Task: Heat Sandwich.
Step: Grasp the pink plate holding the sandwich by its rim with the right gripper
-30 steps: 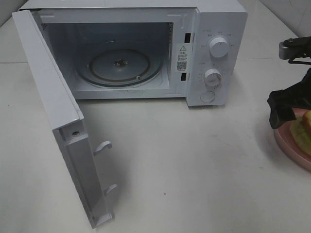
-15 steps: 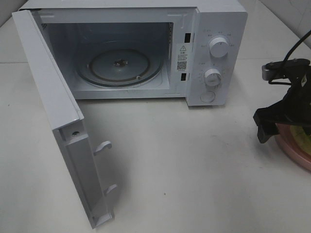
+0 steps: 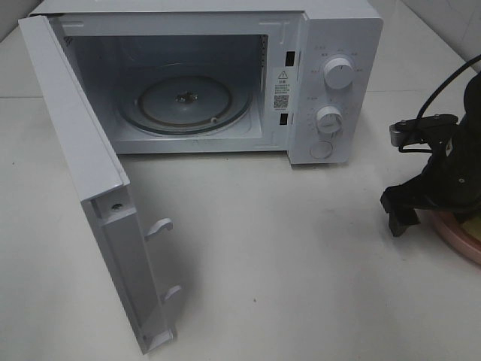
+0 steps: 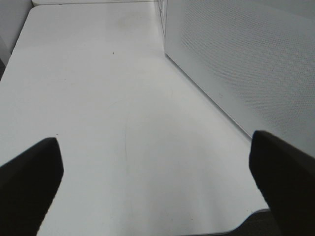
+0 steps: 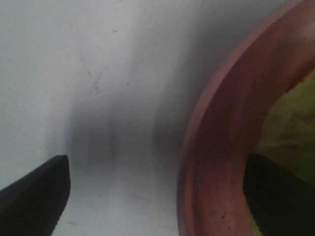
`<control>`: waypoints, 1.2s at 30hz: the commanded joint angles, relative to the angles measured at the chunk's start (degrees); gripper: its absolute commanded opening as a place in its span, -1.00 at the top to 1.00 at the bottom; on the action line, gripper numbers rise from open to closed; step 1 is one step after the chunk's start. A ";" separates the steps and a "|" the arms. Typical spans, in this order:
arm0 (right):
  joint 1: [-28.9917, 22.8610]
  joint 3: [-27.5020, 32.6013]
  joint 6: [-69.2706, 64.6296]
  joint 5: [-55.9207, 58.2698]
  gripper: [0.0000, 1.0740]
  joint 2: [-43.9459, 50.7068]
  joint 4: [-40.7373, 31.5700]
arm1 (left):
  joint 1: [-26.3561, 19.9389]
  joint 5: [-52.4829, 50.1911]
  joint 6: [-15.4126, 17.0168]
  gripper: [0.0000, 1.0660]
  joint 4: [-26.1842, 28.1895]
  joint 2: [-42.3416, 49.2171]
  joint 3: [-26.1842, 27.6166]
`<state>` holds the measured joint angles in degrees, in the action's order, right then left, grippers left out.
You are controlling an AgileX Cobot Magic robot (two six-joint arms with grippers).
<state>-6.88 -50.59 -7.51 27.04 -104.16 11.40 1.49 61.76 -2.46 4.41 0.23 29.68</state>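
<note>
We see the right gripper (image 5: pixel 157 196) spread wide and empty, straddling the rim of the pink plate (image 5: pixel 216 147). One finger is over the table (image 5: pixel 98 73), the other over the plate beside the sandwich (image 5: pixel 290 123). The sandwich lies on that plate, right of the microwave (image 3: pixel 338 30), whose door (image 3: pixel 75 150) stands open. The left gripper (image 4: pixel 157 187), likewise wide and empty, hangs over the table.
</note>
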 commanded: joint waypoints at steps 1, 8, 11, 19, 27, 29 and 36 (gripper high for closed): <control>0.23 -0.23 0.46 -0.63 -0.67 -0.92 0.63 | -0.29 -0.34 0.34 -0.83 0.52 1.32 -0.06; 0.23 -0.23 0.57 -1.03 -0.64 -1.32 0.57 | -0.29 -0.34 0.34 -0.83 0.52 1.32 -0.06; 0.23 -0.23 1.26 -0.63 -0.61 -1.32 0.63 | -0.29 -0.34 0.34 -0.83 0.52 1.32 -0.06; 0.23 -0.23 1.83 0.34 -0.20 -1.32 2.18 | -0.29 -0.34 0.34 -0.83 0.52 1.32 -0.06; 0.23 -0.23 1.83 0.69 0.77 -1.32 3.61 | -0.29 -0.34 0.34 -0.83 0.52 1.32 -0.06; 0.23 -0.23 1.83 1.26 1.00 -1.32 3.61 | -0.29 -0.34 0.34 -0.83 0.52 1.32 -0.06; 0.23 -0.23 1.83 1.38 1.00 -1.32 3.61 | -0.29 -0.34 0.34 -0.83 0.52 1.32 -0.06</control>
<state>-6.88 -50.88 -6.07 27.96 -105.48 15.07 1.49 61.76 -2.46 4.41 0.23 29.68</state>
